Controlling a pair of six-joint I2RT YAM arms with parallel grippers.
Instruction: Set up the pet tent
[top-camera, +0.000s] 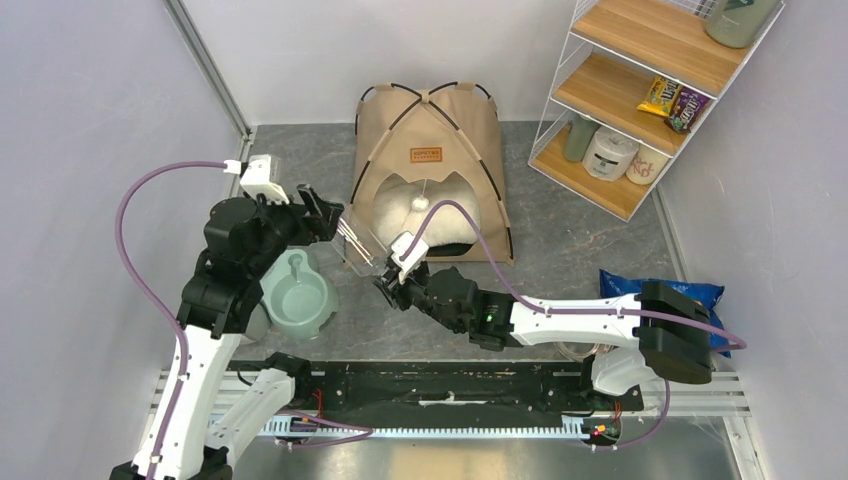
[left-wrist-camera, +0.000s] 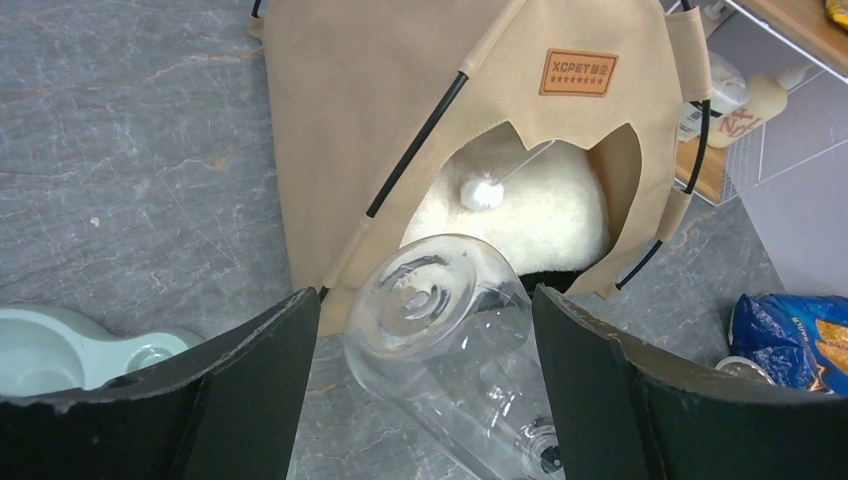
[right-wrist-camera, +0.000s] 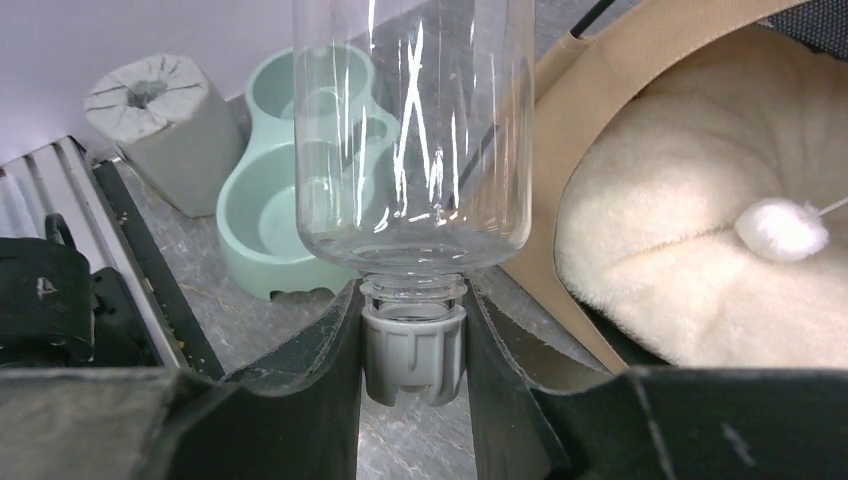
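The tan pet tent (top-camera: 430, 140) stands at the back middle. Its black poles cross over the top, and a brown label (top-camera: 427, 154) sits above the arched doorway. A fluffy white pillow (top-camera: 420, 212) lies inside, with a white pom-pom (left-wrist-camera: 480, 190) hanging in front. A clear plastic bottle (top-camera: 360, 245) hangs tilted in front of the doorway's left side. My right gripper (right-wrist-camera: 413, 300) is shut on its grey cap (right-wrist-camera: 413, 345). My left gripper (left-wrist-camera: 420, 310) is open, its fingers (left-wrist-camera: 260, 360) either side of the bottle's base end (left-wrist-camera: 440, 300) and apart from it.
A mint green double pet bowl (top-camera: 298, 292) sits on the floor under the left arm. A blue snack bag (top-camera: 665, 290) lies by the right arm. A wire shelf (top-camera: 640, 95) with snacks and containers stands at the back right. A grey roll (right-wrist-camera: 160, 120) stands to the left of the bowl.
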